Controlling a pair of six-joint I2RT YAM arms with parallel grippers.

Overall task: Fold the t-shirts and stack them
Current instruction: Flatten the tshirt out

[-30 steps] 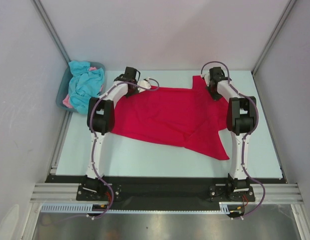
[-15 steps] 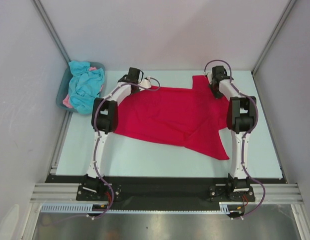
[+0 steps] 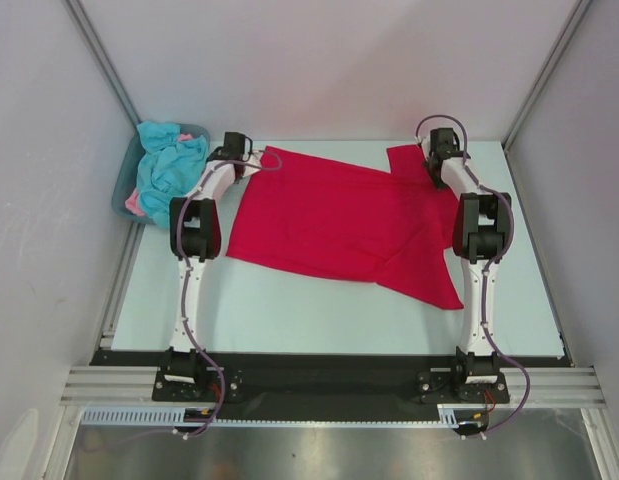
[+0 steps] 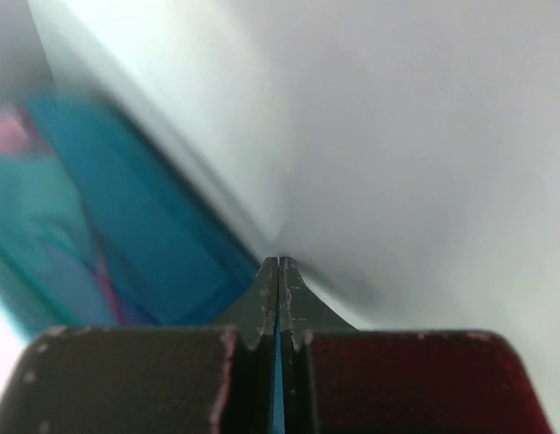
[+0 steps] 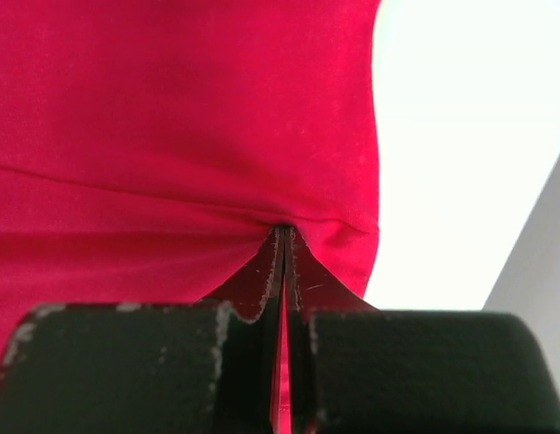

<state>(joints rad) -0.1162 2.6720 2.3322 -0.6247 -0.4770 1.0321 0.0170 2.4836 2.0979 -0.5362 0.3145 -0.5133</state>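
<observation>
A crimson red t-shirt (image 3: 339,215) lies spread across the table. My right gripper (image 3: 432,160) is at the shirt's far right corner. In the right wrist view it (image 5: 282,228) is shut on the red t-shirt (image 5: 171,108), and the cloth puckers at the tips. My left gripper (image 3: 239,150) is just beyond the shirt's far left corner, beside the tub. In the left wrist view it (image 4: 278,262) is shut and no red cloth shows at its tips. A turquoise t-shirt (image 3: 171,165) and a bit of pink cloth (image 3: 136,203) lie heaped in the tub.
The grey-blue plastic tub (image 3: 122,190) stands at the far left corner of the table, and shows blurred blue in the left wrist view (image 4: 153,226). White walls close in the back and both sides. Both arm bases are bolted at the near edge.
My left gripper has swung left toward the tub, clear of the shirt's far left corner. The right gripper shifted slightly farther right.
</observation>
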